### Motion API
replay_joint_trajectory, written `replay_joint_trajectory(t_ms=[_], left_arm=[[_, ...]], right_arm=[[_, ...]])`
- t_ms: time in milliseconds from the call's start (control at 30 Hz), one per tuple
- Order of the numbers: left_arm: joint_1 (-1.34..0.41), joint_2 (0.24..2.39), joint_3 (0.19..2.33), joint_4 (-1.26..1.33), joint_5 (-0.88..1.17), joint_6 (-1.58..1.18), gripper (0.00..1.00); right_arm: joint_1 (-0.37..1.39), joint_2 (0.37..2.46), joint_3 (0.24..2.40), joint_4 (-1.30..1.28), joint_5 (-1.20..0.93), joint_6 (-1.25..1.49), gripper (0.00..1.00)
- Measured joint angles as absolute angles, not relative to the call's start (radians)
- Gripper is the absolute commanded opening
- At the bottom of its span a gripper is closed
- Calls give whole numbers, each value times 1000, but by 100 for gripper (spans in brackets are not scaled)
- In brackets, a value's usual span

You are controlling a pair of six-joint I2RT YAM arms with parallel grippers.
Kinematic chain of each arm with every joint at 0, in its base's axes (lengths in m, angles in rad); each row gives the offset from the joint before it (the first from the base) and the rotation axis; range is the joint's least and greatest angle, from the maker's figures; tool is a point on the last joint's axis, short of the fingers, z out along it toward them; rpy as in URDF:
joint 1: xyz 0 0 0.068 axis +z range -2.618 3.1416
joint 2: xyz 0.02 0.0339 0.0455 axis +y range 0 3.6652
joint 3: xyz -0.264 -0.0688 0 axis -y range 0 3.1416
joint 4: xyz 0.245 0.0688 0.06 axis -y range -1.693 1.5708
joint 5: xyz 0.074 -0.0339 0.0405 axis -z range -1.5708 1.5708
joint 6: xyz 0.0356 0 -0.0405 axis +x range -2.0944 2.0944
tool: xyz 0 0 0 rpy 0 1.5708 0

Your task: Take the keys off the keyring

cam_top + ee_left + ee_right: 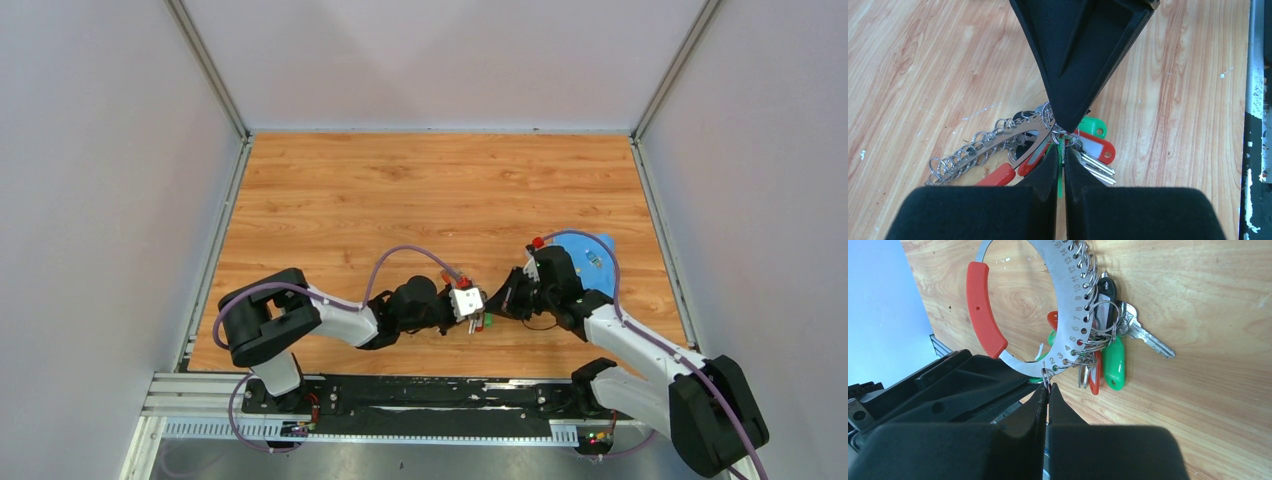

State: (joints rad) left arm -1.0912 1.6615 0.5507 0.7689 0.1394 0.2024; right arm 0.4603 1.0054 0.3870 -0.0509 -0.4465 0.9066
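The keys (1148, 340) sit on the keyring (1068, 335), between left arm (340, 322) and right arm (625, 345).

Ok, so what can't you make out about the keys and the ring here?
Top view: the keys too small to count, wedged between the left jaws and right jaws.
Left wrist: the right jaws cover part of the keyring; the left jaws hide what the green strip between them belongs to.
Right wrist: the upper edge cuts off the keyring's top; the right jaws hide most of the wire ring they pinch.
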Motion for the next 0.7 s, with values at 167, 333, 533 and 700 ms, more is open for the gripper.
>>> replay_joint_trajectory(t_ms=[167, 333, 533, 700], left_arm=[[-1093, 1657, 548, 770, 128, 212, 0], [-1090, 1648, 540, 769, 119, 215, 0], [-1088, 1643, 537, 767, 118, 221, 0], [-1082, 1642, 537, 759, 116, 232, 0]], right_arm=[[460, 1005, 396, -65, -456, 885, 1], [460, 1008, 396, -78, -463, 870, 1], [459, 1026, 403, -76, -487, 849, 1], [455, 1118, 450, -80, -563, 788, 1]])
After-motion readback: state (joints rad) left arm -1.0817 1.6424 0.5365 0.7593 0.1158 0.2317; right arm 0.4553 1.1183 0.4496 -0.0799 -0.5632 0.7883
